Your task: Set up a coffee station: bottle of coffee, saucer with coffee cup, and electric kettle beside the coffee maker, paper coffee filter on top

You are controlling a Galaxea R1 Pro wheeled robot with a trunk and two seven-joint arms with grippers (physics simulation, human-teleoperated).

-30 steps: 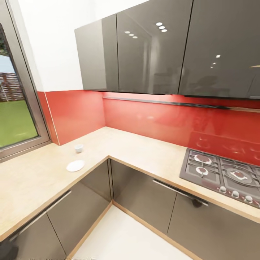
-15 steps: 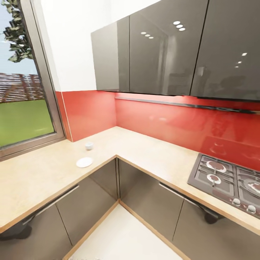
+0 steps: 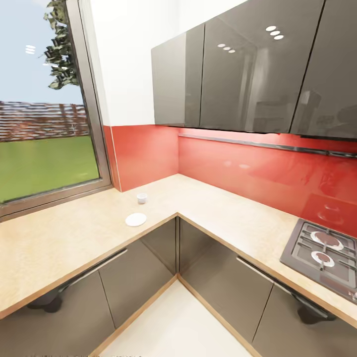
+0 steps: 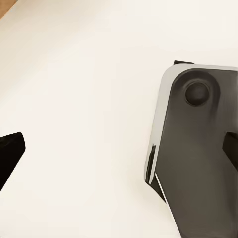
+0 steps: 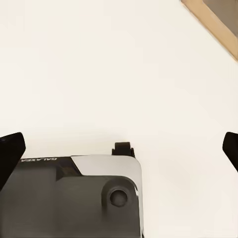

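A small white coffee cup point(image 3: 142, 198) stands on the beige countertop point(image 3: 74, 243) near the corner, to the right of the window. Just in front of it, apart from it, a white saucer point(image 3: 136, 219) lies flat near the counter's front edge. The coffee maker, coffee bottle, paper filter and kettle are out of view. My left gripper point(image 4: 119, 158) hangs open over the pale floor with nothing between its dark fingertips point(image 4: 10, 153). My right gripper point(image 5: 119, 153) is open too and holds nothing.
The L-shaped counter runs along a red backsplash point(image 3: 238, 168) under dark grey wall cabinets point(image 3: 248, 74). A gas hob point(image 3: 325, 253) sits at the right. A large window point(image 3: 44, 124) is at the left. Part of my grey base point(image 4: 198, 158) point(image 5: 74, 198) shows over pale floor point(image 3: 173, 327).
The head camera has turned left: the whole picture shifts right, with more window and less hob. The cup and saucer look smaller but have not moved on the counter.
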